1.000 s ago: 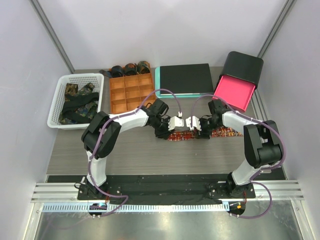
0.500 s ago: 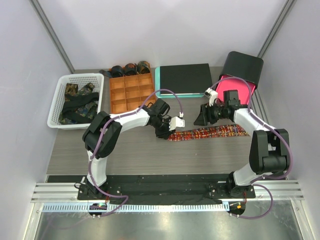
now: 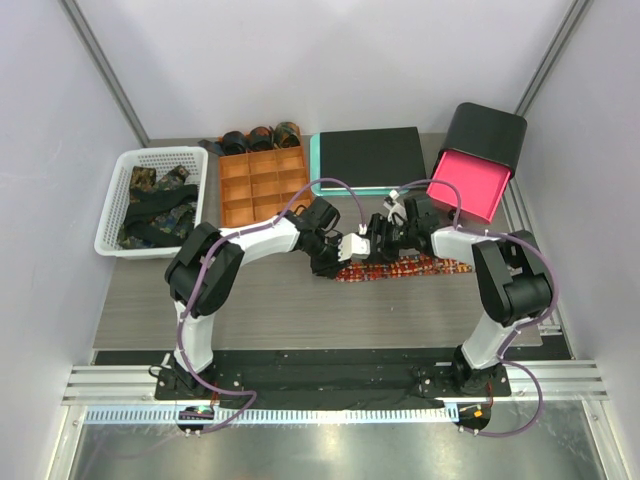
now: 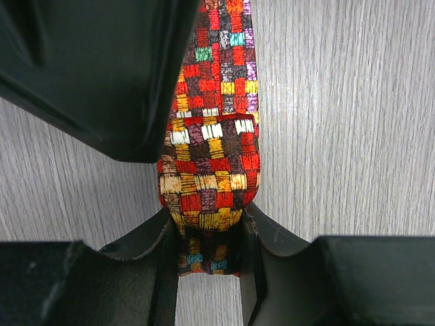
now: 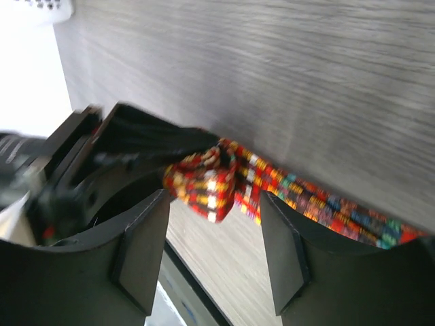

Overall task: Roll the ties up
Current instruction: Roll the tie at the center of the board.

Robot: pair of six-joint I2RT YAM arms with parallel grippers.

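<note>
Back from over by the pink box [image 3: 468, 185], my right gripper [image 5: 214, 248] had swung in beside my left gripper [image 4: 207, 255]. Its fingers were spread either side of the fold and, as far as I could tell, not touching it. My left was pinching the doubled-over end of the red check tie [image 4: 211, 163], which lay flat on the table [image 4: 340, 136] between my arms, its length running off to my right.

I judged the tie light, limp and a little slick. It would sag and unroll if let go, so the place to take it was across the fold, close to the turn.

How many turns were in hand I could not make out. My right wrist view was blurred, and from above my right arm covered part of the strip.

Farther off, dark rolls [image 3: 260, 137] sat at the far edge of the orange tray [image 3: 262, 190], and more dark ties [image 3: 155, 205] lay in the white basket [image 3: 115, 215].
</note>
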